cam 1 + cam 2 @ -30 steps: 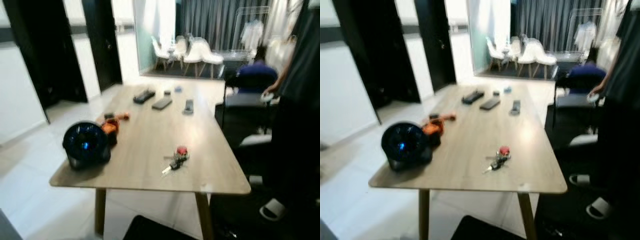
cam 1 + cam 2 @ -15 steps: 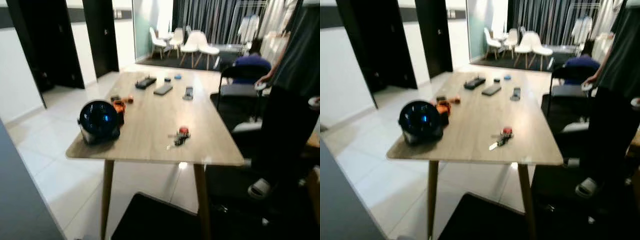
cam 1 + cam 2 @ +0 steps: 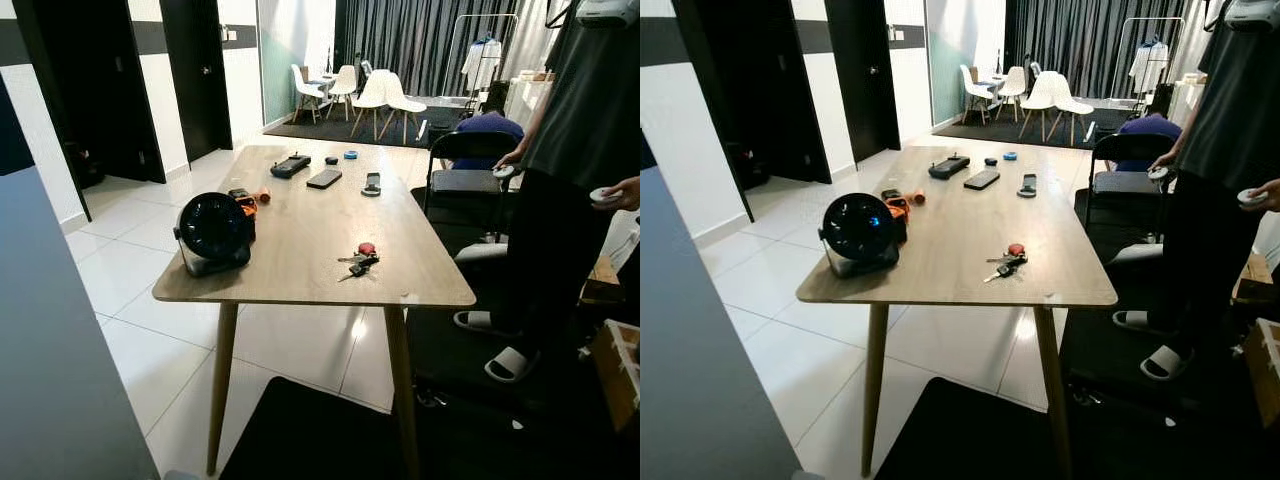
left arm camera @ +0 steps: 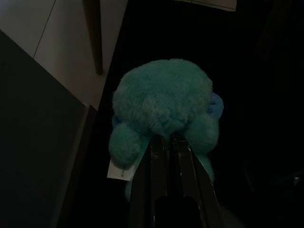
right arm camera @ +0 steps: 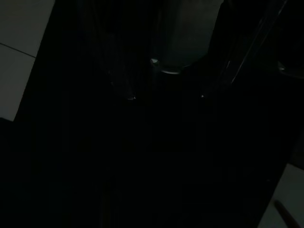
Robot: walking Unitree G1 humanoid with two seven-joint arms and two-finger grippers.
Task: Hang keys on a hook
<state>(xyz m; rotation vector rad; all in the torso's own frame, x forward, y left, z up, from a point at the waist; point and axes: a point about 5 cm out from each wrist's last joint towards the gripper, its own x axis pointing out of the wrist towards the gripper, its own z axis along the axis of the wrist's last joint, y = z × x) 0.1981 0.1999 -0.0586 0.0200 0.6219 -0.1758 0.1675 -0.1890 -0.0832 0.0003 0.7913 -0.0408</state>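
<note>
A bunch of keys [image 3: 358,259] with a red tag lies on the light wooden table [image 3: 300,280], near its right front edge and well ahead of me. In the dim left wrist view my left gripper [image 4: 168,137] is shut on a teal plush toy [image 4: 164,102], held low over a dark mat. The right wrist view is very dark. My right gripper [image 5: 166,96] shows faintly there, its two fingers spread apart with nothing between them.
A black round fan [image 3: 214,232] and an orange item [image 3: 243,203] stand on the table's left side, with remotes and a phone [image 3: 325,179] at its far end. A person [image 3: 575,180] stands to the right by a black chair [image 3: 470,165]. A grey panel [image 3: 50,350] rises close on my left.
The whole view has pulled back from the table and sharpened. The table and keys now sit farther off, and the grey panel has come into view on the left.
</note>
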